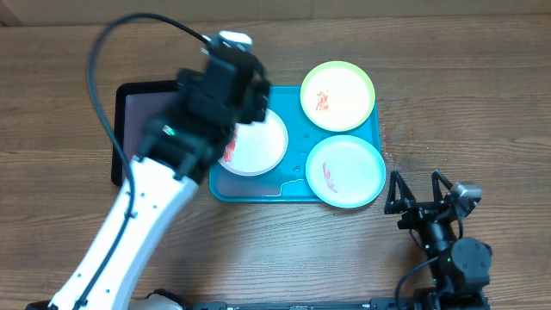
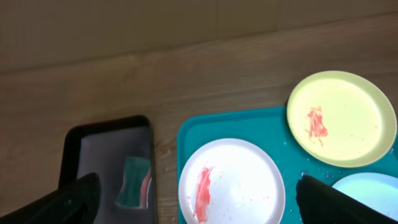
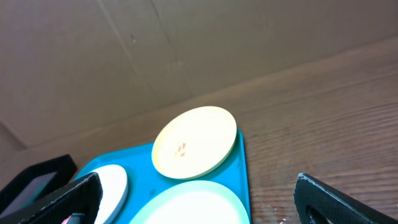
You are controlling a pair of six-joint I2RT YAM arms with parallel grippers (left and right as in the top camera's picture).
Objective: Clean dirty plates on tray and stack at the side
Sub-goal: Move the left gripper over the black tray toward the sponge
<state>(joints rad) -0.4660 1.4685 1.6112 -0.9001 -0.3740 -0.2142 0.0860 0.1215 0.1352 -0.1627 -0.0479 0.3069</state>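
Your left gripper hangs nearest the lens, fingers wide apart and empty, above the round white plastic plate on the glossy turquoise rectangular tray. Your right gripper also stands apart, off the tray. That plate, the shallow yellow-green plate and the pale mint plate all carry red smears, so cleaning is judged not begun. The next move likely calls for taking the soft-looking green block from the small black tray.
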